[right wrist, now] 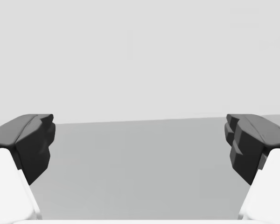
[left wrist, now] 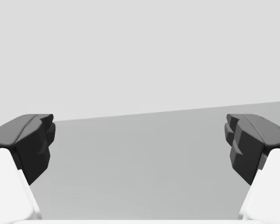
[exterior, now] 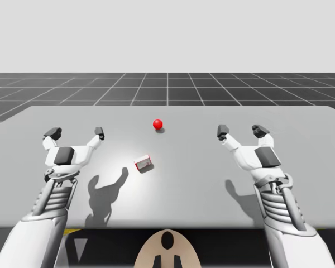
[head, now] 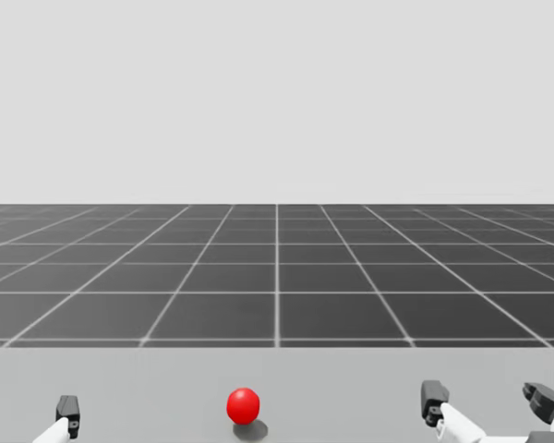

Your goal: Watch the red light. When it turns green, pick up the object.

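A round red light [exterior: 157, 124] glows on the table's far middle, also in the head view as a red ball [head: 243, 405]. A small red and white box [exterior: 143, 163] lies nearer me, a little left of centre. My left gripper [exterior: 75, 133] hovers open at the left, well apart from the box. My right gripper [exterior: 242, 132] hovers open at the right. Nothing lies between the fingers of the left gripper [left wrist: 140, 144] or the right gripper [right wrist: 140, 144] in the wrist views. In the head view one left fingertip [head: 67, 407] and the right gripper [head: 487, 399] stand low down.
The grey table [exterior: 201, 184] stretches wide, with its far edge just behind the light. A dark gridded floor [exterior: 167, 86] lies beyond it. Both arms cast shadows on the tabletop near the front edge.
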Controlling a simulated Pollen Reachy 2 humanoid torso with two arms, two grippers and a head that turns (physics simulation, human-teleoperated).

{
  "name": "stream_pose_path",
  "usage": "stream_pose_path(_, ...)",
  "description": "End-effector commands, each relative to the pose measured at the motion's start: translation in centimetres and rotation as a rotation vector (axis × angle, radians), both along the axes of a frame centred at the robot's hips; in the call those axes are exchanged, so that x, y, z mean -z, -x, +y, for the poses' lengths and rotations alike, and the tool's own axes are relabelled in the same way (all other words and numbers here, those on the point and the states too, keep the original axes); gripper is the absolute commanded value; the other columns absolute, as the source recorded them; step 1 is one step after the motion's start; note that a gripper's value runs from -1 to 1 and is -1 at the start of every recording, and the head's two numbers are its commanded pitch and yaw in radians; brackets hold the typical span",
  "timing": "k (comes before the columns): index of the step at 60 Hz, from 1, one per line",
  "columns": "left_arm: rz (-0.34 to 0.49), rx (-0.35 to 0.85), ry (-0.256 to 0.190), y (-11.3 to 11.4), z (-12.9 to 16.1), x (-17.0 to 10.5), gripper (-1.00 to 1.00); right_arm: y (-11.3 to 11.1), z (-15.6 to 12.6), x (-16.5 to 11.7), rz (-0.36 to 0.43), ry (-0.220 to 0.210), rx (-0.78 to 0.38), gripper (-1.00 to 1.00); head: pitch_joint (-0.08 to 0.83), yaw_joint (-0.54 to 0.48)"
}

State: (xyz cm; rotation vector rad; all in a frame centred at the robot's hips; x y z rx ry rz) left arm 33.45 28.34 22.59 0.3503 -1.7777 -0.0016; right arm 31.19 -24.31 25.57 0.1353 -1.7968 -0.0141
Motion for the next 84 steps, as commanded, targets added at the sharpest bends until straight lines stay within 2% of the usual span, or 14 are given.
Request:
stream_pose_path(1,0.004,-0.007,-0.002,-0.06,-0.01,0.05,-1.00,0.15,0.41,0.18,0.001,-0.037,0.022,-1.00,0.020,0.00)
stream_pose_path(5,0.005,-0.007,-0.001,-0.05,-0.04,0.04,-1.00,0.14,0.47,0.03,0.006,-0.046,0.008,-1.00,0.029,0.00)
stream_pose_path(7,0.005,-0.008,-0.001,-0.07,-0.05,0.05,-1.00,0.10,0.49,-0.02,0.002,-0.040,0.024,-1.00,0.034,0.00)
stream_pose_path(9,0.007,-0.007,-0.002,-0.06,-0.08,0.07,-1.00,0.05,0.47,0.00,0.014,-0.015,0.032,-1.00,0.052,0.00)
stream_pose_path(11,0.008,-0.008,-0.003,-0.08,-0.10,0.10,-1.00,0.05,0.47,0.02,0.009,-0.024,0.034,-1.00,0.067,0.00)
stream_pose_path(13,0.011,-0.009,-0.004,-0.09,-0.11,0.13,-1.00,-0.05,0.47,0.04,0.006,-0.004,0.055,-1.00,0.100,0.00)
stream_pose_path(17,0.014,-0.010,-0.006,-0.12,-0.13,0.18,-1.00,-0.11,0.43,0.05,0.009,-0.026,0.069,-1.00,0.156,0.01)
stream_pose_path(25,0.021,-0.011,-0.011,-0.27,-0.18,0.37,-1.00,-0.30,0.55,0.36,0.013,-0.001,0.071,-1.00,0.260,0.03)
stream_pose_path(27,0.023,-0.008,-0.015,-0.30,-0.22,0.43,-1.00,-0.38,0.54,0.45,0.022,-0.013,0.072,-1.00,0.284,0.03)
stream_pose_path(40,0.036,0.009,-0.020,-0.53,-0.33,0.72,-1.00,-0.37,0.49,0.47,0.010,0.002,0.081,-1.00,0.415,0.05)
stream_pose_path(84,0.038,0.029,-0.007,-0.55,-0.49,0.65,-1.00,-0.34,0.64,0.71,-0.008,0.043,0.091,-1.00,0.426,0.06)
